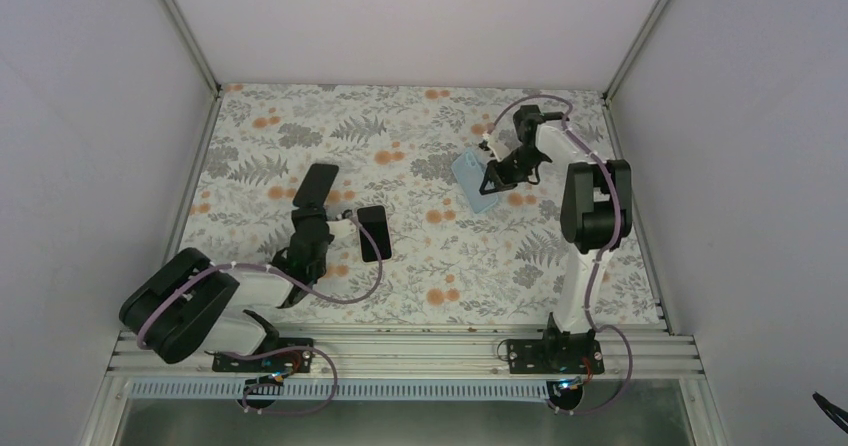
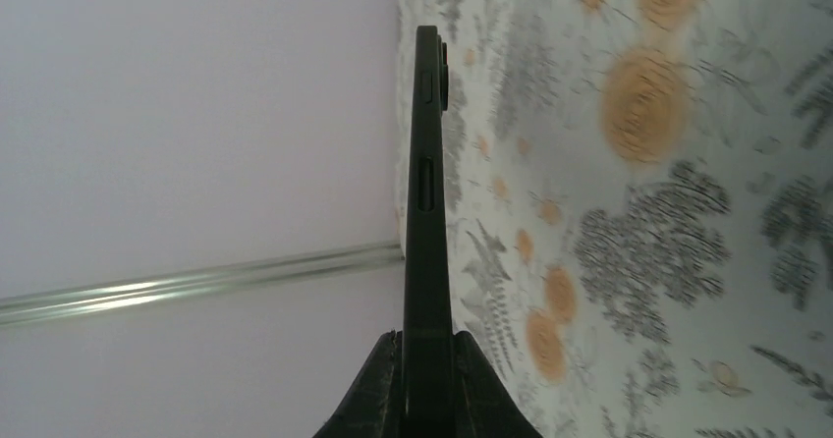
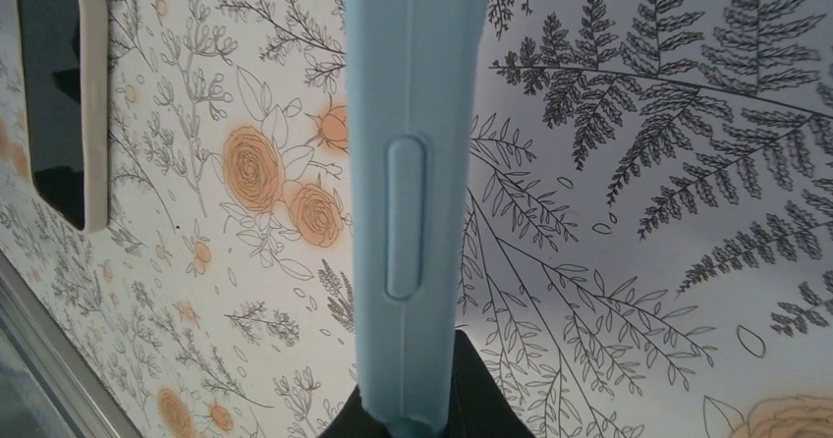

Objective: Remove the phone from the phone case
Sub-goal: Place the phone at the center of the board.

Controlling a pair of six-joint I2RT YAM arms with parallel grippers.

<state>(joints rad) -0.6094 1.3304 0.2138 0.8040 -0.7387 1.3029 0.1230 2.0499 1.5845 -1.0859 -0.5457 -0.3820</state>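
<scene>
Left gripper: closed tight on one end of the black phone — seen edge-on from the wrist.
Right gripper: clamped on one end of the blue phone case, over the table, just right of its middle.
Phone and case: well apart — one in each gripper.
Second phone: in a beige case, flat on the table beside the left gripper.

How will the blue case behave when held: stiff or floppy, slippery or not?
The blue case probably flexes a little: it looks like soft moulded rubber with a raised button strip. Its matte skin likely sits firm in the right gripper. Held at one end it stands straight, so it seems light.
</scene>
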